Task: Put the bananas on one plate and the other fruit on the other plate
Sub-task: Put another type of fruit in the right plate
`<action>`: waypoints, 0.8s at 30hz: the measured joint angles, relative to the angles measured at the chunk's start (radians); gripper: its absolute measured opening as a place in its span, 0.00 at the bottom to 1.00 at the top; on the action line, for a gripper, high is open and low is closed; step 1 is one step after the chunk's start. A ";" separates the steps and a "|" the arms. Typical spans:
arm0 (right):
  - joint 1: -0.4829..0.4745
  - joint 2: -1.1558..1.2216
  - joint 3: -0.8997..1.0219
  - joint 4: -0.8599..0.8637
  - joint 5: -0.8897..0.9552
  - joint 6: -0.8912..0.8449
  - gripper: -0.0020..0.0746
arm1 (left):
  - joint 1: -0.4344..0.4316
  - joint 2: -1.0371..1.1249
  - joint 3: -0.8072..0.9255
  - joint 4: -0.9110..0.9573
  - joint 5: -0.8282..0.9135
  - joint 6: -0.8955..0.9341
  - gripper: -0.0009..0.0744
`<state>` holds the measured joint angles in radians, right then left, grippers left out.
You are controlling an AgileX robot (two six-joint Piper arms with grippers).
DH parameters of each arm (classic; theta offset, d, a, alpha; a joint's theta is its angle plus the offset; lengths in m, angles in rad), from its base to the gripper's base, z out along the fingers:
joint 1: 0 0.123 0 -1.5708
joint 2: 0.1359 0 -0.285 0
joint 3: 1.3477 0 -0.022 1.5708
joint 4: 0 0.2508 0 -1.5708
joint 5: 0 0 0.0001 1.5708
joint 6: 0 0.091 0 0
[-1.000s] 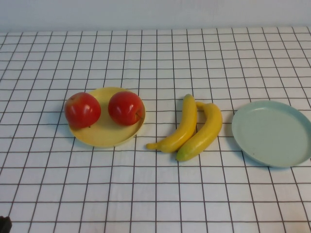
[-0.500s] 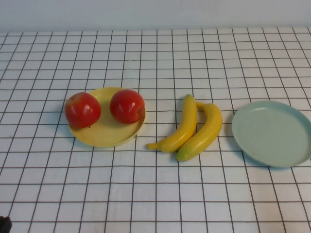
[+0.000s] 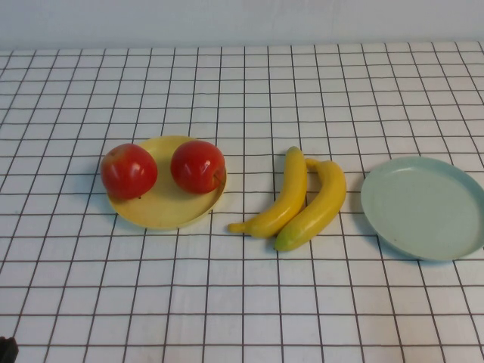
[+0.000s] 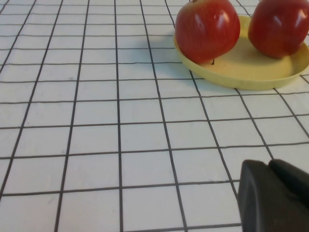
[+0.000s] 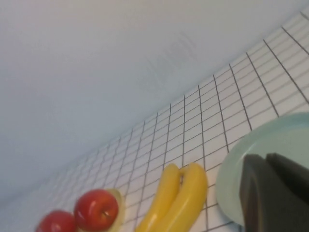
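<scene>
Two red apples (image 3: 128,171) (image 3: 198,166) sit on the pale yellow plate (image 3: 162,213) at the left. Two yellow bananas (image 3: 283,203) (image 3: 319,204) lie side by side on the cloth mid-table. The pale blue-green plate (image 3: 423,208) is at the right with nothing on it. My left gripper (image 4: 268,165) is shut and holds nothing; it hovers low over the cloth, near side of the yellow plate (image 4: 241,75) and apples (image 4: 207,29). My right gripper (image 5: 265,158) is shut and holds nothing, raised near the blue-green plate (image 5: 231,179), with the bananas (image 5: 186,198) beyond it.
A white cloth with a black grid (image 3: 242,302) covers the table up to a pale wall (image 3: 242,19) at the back. A dark bit of the left arm (image 3: 6,349) shows at the near left corner.
The apple on the right side of the yellow plate has shifted a touch to the right and back. Nothing else has moved.
</scene>
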<state>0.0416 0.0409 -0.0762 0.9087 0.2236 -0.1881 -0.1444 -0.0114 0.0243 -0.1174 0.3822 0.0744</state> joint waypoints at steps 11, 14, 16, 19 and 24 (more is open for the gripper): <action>0.000 0.621 -0.506 -0.556 0.466 -0.070 0.01 | 0.000 0.000 0.000 0.000 0.000 0.000 0.01; 0.000 0.800 -0.623 -0.579 0.581 -0.070 0.01 | 0.000 0.000 0.000 0.000 0.000 0.000 0.01; 0.000 0.909 -0.710 -0.579 0.650 -0.070 0.01 | 0.000 0.000 0.000 0.000 0.000 0.000 0.01; 0.039 1.050 -0.827 -0.605 0.698 -0.070 0.01 | 0.000 0.000 0.000 0.000 0.000 0.000 0.01; 0.226 1.280 -0.993 -0.873 0.738 0.127 0.01 | 0.000 0.000 0.000 0.000 0.000 0.000 0.01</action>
<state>0.2679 1.3211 -1.0688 0.0359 0.9619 -0.0607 -0.1444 -0.0114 0.0243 -0.1174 0.3822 0.0744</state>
